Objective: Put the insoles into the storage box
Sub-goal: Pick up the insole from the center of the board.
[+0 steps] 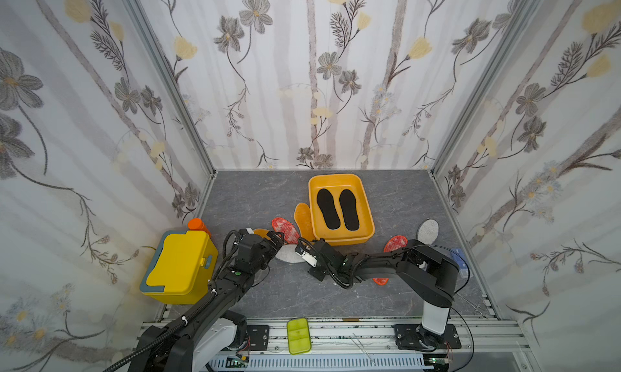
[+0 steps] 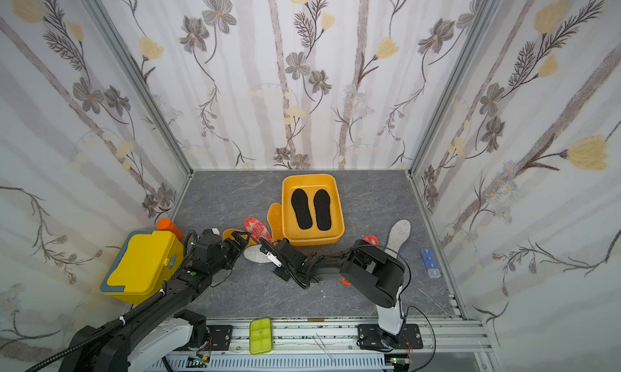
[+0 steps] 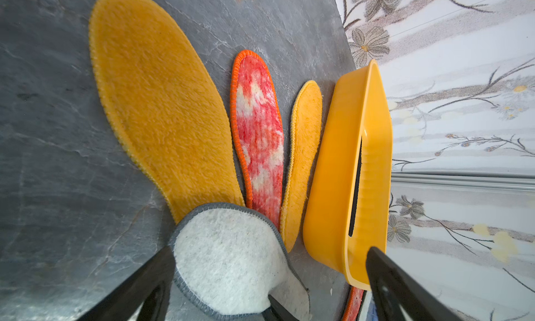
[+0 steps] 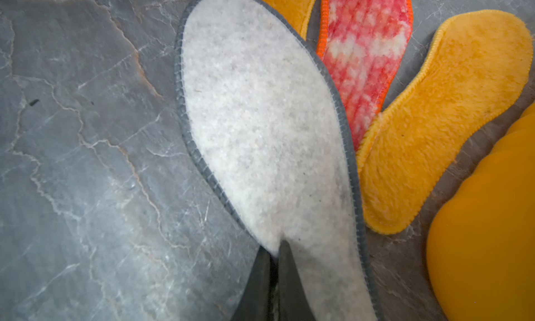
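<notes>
Step in hand: by my reading, lifting one grey-white felt insole (image 4: 260, 116) off the tabletop (image 4: 72, 160).
Right tool: the right tool (image 4: 273, 251) is clenched on that felt insole, pinching a small pucker of felt at one side edge, near the narrow middle.
Left tool: the left tool (image 3: 272, 255) is released, jaws wide, hovering over the same cluster and touching nothing I can see.
Where it lies: mostly flat, at about 7 o'clock from the storage box (image 1: 342, 241). Its edge lies over the heels of an orange-yellow insole (image 4: 434, 116) and a red speckled insole (image 4: 364, 58).
Box: the black pair (image 1: 327, 208) lies side by side on its floor, with room on top.
How I'd do it: I'd rise straight up first, so the felt peels off its neighbours without dragging them, and I'd expect the free ends to droop. Then I'd carry it toward 1 o'clock, high enough to clear the near rim, and lay it lengthwise over the black pair before letting go.
Watch: the pinch looks shallow, so I'd move slowly and keep the left tool out of the path.
</notes>
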Tool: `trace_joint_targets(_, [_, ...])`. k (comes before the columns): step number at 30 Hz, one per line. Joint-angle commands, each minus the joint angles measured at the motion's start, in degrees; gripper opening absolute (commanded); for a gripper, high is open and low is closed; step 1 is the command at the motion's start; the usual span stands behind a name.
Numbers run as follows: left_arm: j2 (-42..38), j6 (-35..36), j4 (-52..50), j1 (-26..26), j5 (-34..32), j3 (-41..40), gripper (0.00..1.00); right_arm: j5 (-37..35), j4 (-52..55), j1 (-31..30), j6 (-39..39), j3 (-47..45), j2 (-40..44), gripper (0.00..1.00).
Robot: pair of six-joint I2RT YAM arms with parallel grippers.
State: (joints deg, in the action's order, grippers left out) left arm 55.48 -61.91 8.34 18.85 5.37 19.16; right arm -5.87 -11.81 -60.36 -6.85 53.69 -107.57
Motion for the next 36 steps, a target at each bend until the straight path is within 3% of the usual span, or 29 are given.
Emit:
trace_joint_targets(1, [-0.79,0.04,-0.32,-0.04,-0.28,0.11,1.0,1.34,1.79,0.13,1.32,-0.16,1.09,0.0])
trace_joint_targets(18, [-8.04,-0.67,-2.53,-0.13,-1.22,5.09,1.0,7.69,-0.74,3.0,6.57,-0.33,13.04,0.0])
trace_joint_targets(36, [-10.92,1.8,-8.36,-0.13,-5.39,13.78,1.0,2.47,2.95,8.08,16.52,5.17,15.75,0.0])
